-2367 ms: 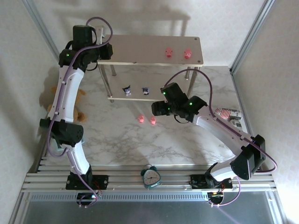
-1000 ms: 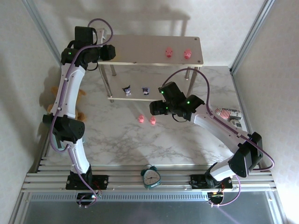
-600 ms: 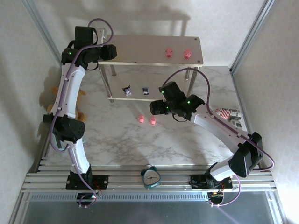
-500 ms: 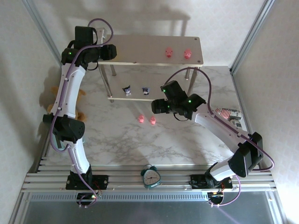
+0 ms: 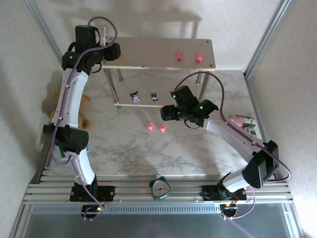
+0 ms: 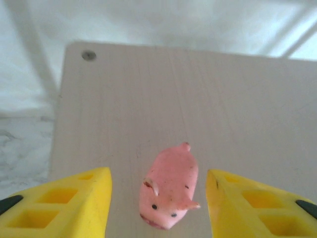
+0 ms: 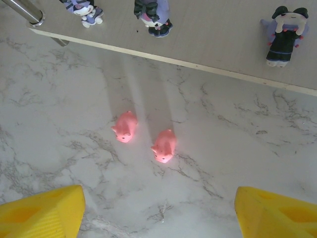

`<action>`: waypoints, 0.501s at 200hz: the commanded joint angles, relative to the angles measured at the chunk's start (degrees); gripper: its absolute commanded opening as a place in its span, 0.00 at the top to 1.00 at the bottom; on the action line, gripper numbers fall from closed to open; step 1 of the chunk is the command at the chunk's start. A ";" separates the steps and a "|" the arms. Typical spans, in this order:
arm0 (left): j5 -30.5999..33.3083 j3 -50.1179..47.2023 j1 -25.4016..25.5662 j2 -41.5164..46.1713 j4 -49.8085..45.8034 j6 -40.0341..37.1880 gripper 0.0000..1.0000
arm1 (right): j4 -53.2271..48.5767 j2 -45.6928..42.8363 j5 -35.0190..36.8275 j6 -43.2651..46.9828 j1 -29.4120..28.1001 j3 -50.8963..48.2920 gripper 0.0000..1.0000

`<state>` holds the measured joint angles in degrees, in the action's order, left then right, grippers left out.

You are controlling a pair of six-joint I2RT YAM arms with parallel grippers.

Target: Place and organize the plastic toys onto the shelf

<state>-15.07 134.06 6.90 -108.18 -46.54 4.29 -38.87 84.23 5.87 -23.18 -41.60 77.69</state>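
Observation:
The shelf [image 5: 148, 52] stands at the back. In the left wrist view a pink pig [image 6: 169, 192] lies on its top board [image 6: 237, 99], between my left gripper's [image 6: 158, 208] yellow fingers with a gap on each side; that gripper [image 5: 113, 51] is open at the board's left end. Two more pigs [image 5: 179, 55] [image 5: 199, 57] sit at the right end. Dark purple figurines [image 7: 81, 10] [image 7: 152, 12] [image 7: 282, 34] stand on the lower board. Two pigs [image 7: 124, 126] [image 7: 164, 145] lie on the marble in front. My right gripper [image 7: 158, 213] hovers open just short of them, holding nothing.
A brown teddy bear [image 5: 84, 106] lies left of the shelf behind the left arm. A teal alarm clock [image 5: 160, 188] sits at the near edge between the arm bases. A striped box [image 5: 243, 121] lies at the right. Thin metal shelf legs [image 5: 113, 87] [image 5: 200, 85] rise from the marble.
My left gripper has opened and let go of the pink pig on the top board, and its wrist has drawn slightly back to the left. The right arm has barely moved.

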 commanded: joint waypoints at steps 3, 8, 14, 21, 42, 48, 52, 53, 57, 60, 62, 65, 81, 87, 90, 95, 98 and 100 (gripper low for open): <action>2.69 -0.58 -0.68 8.42 5.44 0.45 0.45 | -1.78 -1.04 0.20 0.36 0.12 -0.21 0.20; 2.72 -1.22 -0.69 9.41 5.76 0.45 0.45 | -1.90 -1.21 0.23 0.27 0.12 -0.38 0.20; 2.70 -2.12 -0.67 10.68 5.95 0.50 0.45 | -2.04 -1.26 0.20 0.24 0.12 -0.57 0.20; 2.61 -3.54 -0.67 12.33 6.20 0.69 0.46 | -2.32 -1.26 0.20 0.17 0.12 -0.76 0.20; 1.82 -12.85 -0.50 19.33 8.47 1.65 0.50 | -4.44 -0.66 1.02 -0.65 0.12 -1.54 0.22; 1.63 -17.24 -0.35 22.02 9.54 2.00 0.51 | -5.04 -0.37 1.33 -1.00 0.12 -1.98 0.23; 1.62 -20.41 -0.19 23.71 10.29 2.30 0.52 | -5.43 -0.23 1.50 -1.20 0.12 -2.36 0.23; 1.62 -21.20 -0.16 24.11 10.40 2.39 0.52 | -5.51 -0.22 1.51 -1.32 0.12 -2.50 0.24; 1.70 -24.52 -0.01 25.87 11.22 2.67 0.53 | -5.81 -0.04 1.57 -1.66 0.12 -2.94 0.24; 1.83 -27.04 0.17 27.15 11.80 2.82 0.54 | -6.01 0.11 1.64 -1.94 0.12 -3.23 0.25; 1.92 -28.69 0.25 27.87 12.08 2.93 0.55 | -6.19 0.27 1.57 -2.06 0.12 -3.46 0.25; 2.12 -31.10 0.47 29.21 12.50 3.06 0.56 | -6.35 0.55 1.60 -2.31 0.12 -3.81 0.25; 4.13 -44.16 2.40 35.39 14.38 3.90 0.58 | -7.19 2.11 0.75 -3.69 0.13 -5.20 0.27; 4.38 -48.29 3.40 37.39 15.13 4.29 0.58 | -7.34 2.99 0.30 -4.25 0.04 -5.53 0.27; 4.47 -50.32 3.89 38.53 15.55 4.64 0.58 | -7.42 3.37 -0.04 -4.45 0.03 -5.67 0.27; 4.47 -53.31 5.00 40.09 16.17 5.38 0.57 | -7.53 4.08 -0.47 -4.89 -0.03 -5.87 0.27; 4.52 -54.99 5.72 41.02 16.45 5.87 0.57 | -7.40 4.51 -0.76 -5.10 -0.05 -5.95 0.27; 4.52 -56.04 6.17 41.54 16.65 6.18 0.57 | -7.32 4.82 -0.99 -5.27 -0.12 -5.97 0.27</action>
<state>-12.05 90.04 9.30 -70.52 -32.49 7.31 -43.72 85.69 6.11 -25.41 -41.63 73.52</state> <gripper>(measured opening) 0.424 0.729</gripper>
